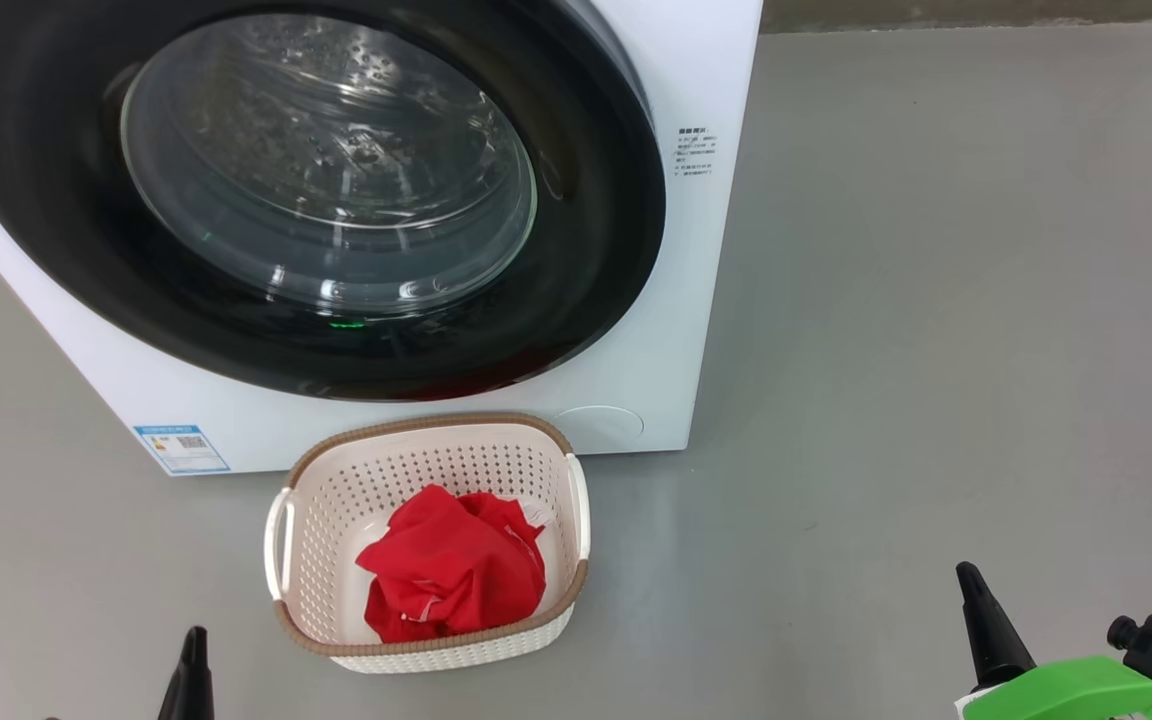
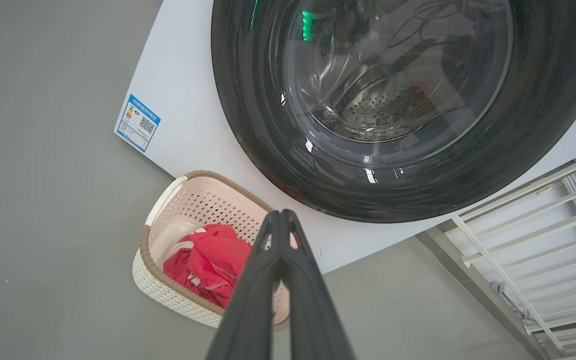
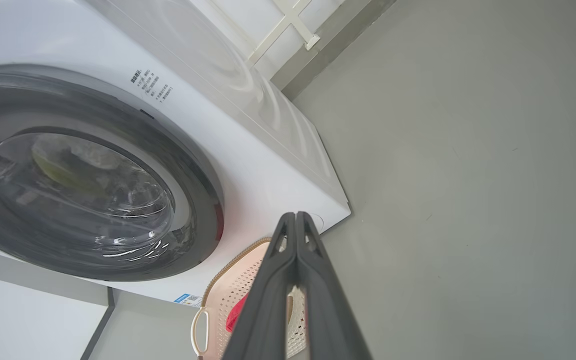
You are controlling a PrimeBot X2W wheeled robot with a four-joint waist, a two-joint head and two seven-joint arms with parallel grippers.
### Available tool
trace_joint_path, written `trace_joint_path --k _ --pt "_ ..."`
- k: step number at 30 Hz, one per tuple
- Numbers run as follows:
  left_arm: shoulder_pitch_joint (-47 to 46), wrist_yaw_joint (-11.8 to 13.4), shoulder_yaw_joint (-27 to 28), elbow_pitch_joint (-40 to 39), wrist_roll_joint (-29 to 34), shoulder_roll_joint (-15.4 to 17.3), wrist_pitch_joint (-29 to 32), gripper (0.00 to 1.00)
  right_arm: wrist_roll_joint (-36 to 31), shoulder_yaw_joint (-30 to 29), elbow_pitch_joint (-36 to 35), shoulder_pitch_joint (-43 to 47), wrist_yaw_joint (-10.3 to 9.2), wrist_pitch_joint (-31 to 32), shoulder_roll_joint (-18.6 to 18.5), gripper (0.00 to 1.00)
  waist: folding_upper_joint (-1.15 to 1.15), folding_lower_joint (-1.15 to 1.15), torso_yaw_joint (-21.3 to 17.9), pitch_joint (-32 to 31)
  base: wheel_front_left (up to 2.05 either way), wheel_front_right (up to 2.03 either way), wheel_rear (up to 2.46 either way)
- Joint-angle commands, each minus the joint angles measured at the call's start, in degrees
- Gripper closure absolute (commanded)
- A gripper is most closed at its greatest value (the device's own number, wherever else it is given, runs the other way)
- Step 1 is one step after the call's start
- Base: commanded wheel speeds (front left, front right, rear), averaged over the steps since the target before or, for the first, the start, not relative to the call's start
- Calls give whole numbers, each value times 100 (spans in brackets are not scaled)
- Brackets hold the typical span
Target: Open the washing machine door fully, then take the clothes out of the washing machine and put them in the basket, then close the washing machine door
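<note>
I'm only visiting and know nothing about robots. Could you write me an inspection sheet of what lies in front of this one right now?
Surface: grey floor, smooth, faintly scuffed.
Job's things: white washing machine; its door sits shut against the front. The red clothes lie bunched in the basket, which stands on the floor just in front of the machine.
Clutter: nothing seen.
End effectors: left end effector shut and empty; right end effector shut and empty. Both are apart from the basket.
Cables: nothing seen.
Surroundings: blue label low on the machine's front; white barred frame beside the machine.
</note>
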Motion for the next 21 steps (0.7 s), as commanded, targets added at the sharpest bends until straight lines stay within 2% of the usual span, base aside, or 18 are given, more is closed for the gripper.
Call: trace_joint_path --k 1,21 --pt "-271 -9 126 -156 -119 58 29 100 130 18 -171 -206 -5 23 -21 100 0 -1 2 -3 0 0 0" --pt "-410 -12 273 -189 -1268 11 356 100 1341 -78 -326 -249 -7 362 43 100 0 -1 38 -70 0 0 0"
